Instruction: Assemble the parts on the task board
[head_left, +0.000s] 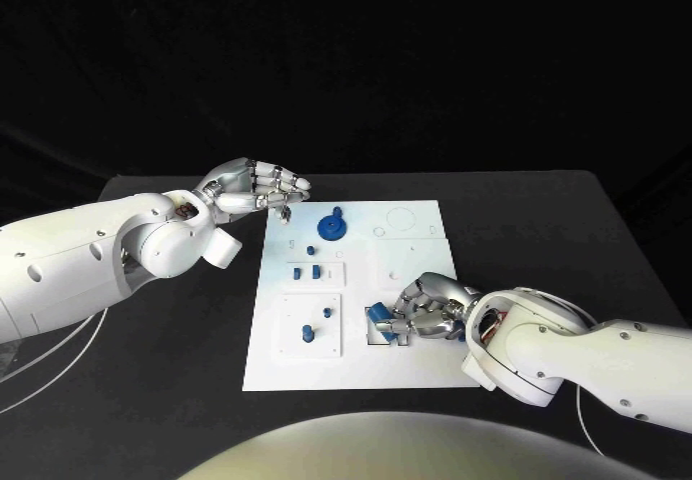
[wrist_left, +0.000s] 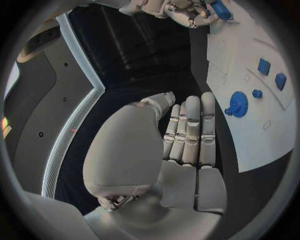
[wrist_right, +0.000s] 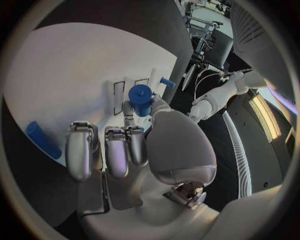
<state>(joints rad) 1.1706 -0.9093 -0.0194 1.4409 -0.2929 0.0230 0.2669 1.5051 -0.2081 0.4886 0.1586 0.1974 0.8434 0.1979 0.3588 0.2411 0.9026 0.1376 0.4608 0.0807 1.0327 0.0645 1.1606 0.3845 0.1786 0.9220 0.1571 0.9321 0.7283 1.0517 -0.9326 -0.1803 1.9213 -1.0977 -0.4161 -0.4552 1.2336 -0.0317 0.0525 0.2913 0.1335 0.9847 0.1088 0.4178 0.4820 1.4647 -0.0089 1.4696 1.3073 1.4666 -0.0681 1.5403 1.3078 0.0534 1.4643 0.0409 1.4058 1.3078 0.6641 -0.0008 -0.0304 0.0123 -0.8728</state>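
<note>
Head view: the white task board lies long-axis up the frame, mid-surface. The right hand pinches a blue part over the board's lower right. The left hand, curled on nothing, sits upper left, near the blue gear.

Right wrist view: that part is a stubby cylinder between thumb and finger.

No readable writing.

The right hand covered part of the task board, hiding how the blue part sat between its fingers. Near the board's far end, small pale fittings were too tiny to identify.
</note>
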